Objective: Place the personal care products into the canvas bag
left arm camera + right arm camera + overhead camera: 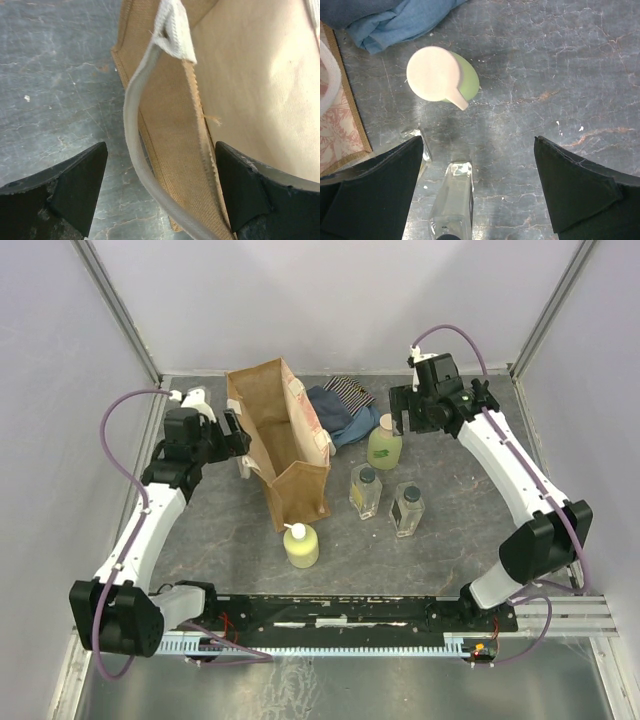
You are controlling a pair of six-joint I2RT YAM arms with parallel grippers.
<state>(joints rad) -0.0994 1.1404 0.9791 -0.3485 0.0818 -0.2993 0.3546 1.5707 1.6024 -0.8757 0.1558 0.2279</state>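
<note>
The canvas bag (pixel 285 445) stands open at the middle left, its reddish print facing right. My left gripper (pixel 240 450) is open at its left side. In the left wrist view the left gripper (pixel 160 200) straddles the bag's wall (pixel 175 150) and a whitish handle (pixel 135 130) without closing on them. The green bottle (pixel 384 446), two clear bottles (pixel 365 490) (pixel 407 508) and the yellow pump bottle (pixel 301 545) stand on the table. My right gripper (pixel 412 425) is open and empty above the green bottle (pixel 437 75) and a clear bottle (pixel 452 200).
Folded blue cloth (pixel 340 418) and striped cloth (pixel 352 390) lie to the right of the bag, next to the green bottle. The blue cloth (pixel 395 20) shows at the top left of the right wrist view and the bag's printed side (pixel 335 125) at its left edge. Walls enclose the table.
</note>
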